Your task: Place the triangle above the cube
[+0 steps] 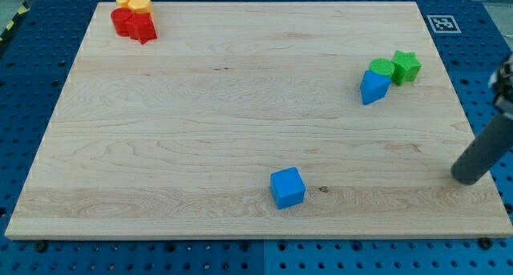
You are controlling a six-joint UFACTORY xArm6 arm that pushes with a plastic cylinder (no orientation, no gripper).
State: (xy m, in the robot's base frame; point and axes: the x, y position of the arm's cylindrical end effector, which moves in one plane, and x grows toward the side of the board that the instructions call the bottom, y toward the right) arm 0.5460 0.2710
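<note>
A blue cube sits near the board's bottom edge, a little right of centre. A blue triangle lies at the view's right, touching a green round block and close to a green star block. My tip is at the view's far right near the board's right edge, well right of the cube and below the triangle, touching no block.
At the view's top left a cluster of two red blocks and two yellow-orange blocks sits near the corner of the wooden board. A blue pegboard surrounds the board.
</note>
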